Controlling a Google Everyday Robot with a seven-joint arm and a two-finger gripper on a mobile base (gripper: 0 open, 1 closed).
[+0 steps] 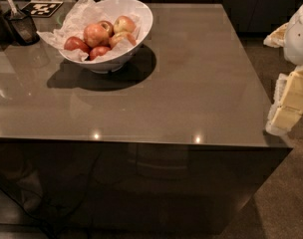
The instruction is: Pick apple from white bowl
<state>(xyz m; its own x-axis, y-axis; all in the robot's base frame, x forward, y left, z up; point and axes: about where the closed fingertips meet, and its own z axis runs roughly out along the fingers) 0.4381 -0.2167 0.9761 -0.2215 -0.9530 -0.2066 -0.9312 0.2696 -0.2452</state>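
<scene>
The white bowl (141,21), lined with crumpled white paper, stands at the table's far left and holds several apples. The apple (95,34), large, round and pinkish-red with a pale blush, lies on top in the middle of the pile. A yellower apple (124,23) lies behind it to the right, and smaller dark red apples (74,44) lie to the front and left. My gripper (290,101), white and pale yellow, hangs at the right edge of the view, beyond the table's right side and far from the bowl. It holds nothing that I can see.
A dark cup with a utensil in it (22,26) stands at the far left. A black-and-white marker card (42,8) lies behind the bowl. The glossy grey table (191,83) ends at its front edge (141,142). Carpet lies to the right.
</scene>
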